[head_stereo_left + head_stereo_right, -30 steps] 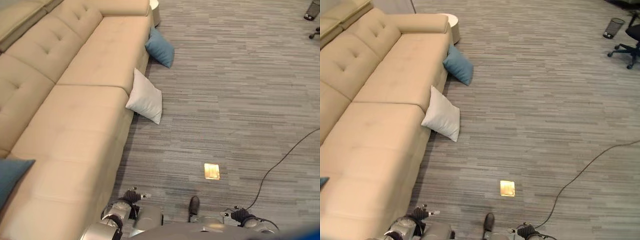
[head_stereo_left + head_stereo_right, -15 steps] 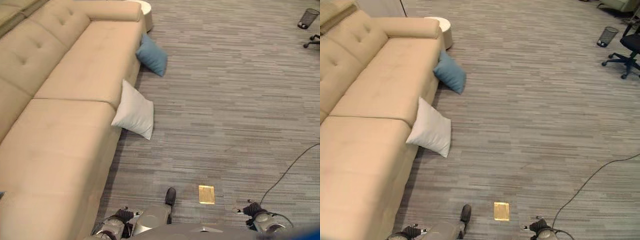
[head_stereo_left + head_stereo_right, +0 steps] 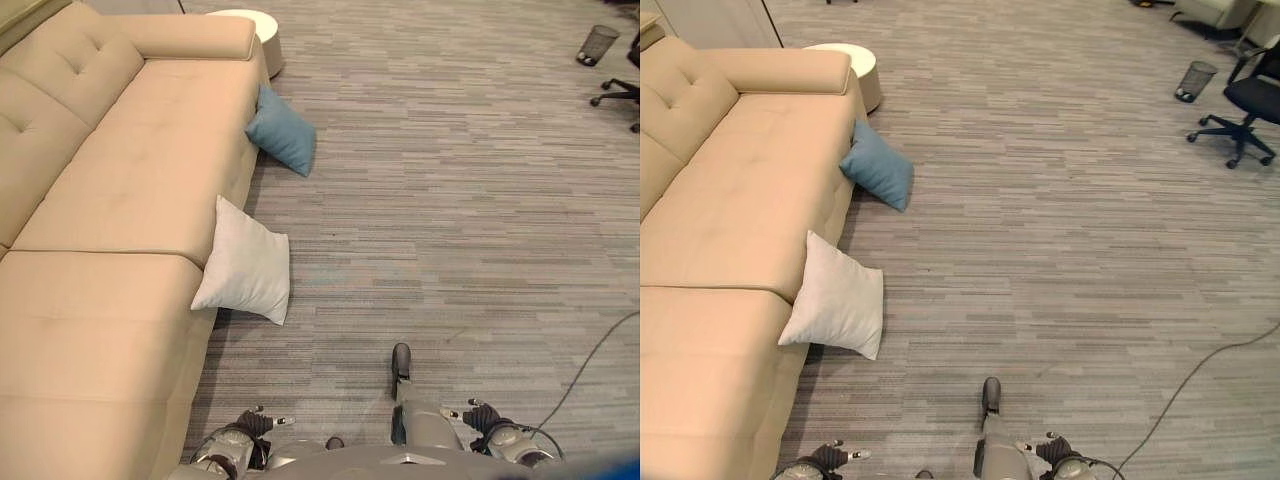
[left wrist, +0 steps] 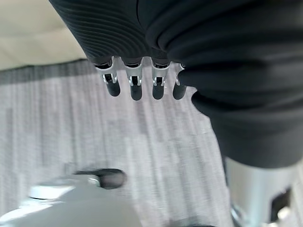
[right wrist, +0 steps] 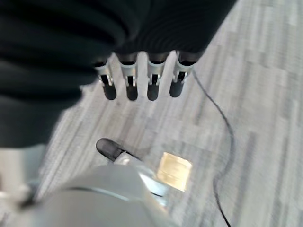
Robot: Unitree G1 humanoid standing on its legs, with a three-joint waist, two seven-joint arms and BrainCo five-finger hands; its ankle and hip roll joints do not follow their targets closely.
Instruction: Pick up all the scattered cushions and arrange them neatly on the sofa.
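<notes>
Both arms hung low at the robot's sides, the left hand [image 3: 248,424] and the right hand [image 3: 478,415] each empty, with straight fingers [image 4: 135,86] loose and pointing down, touching nothing at all.

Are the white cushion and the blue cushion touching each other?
Apart. The left eye view shows bare floor between the white cushion and the blue cushion; each leans separately on the sofa.

I see grey striped carpet floor [image 3: 450,200]. At ten o'clock a white square cushion [image 3: 245,275] leans against the beige upholstered sofa [image 3: 110,250]; a blue cushion [image 3: 282,132] at eleven.
</notes>
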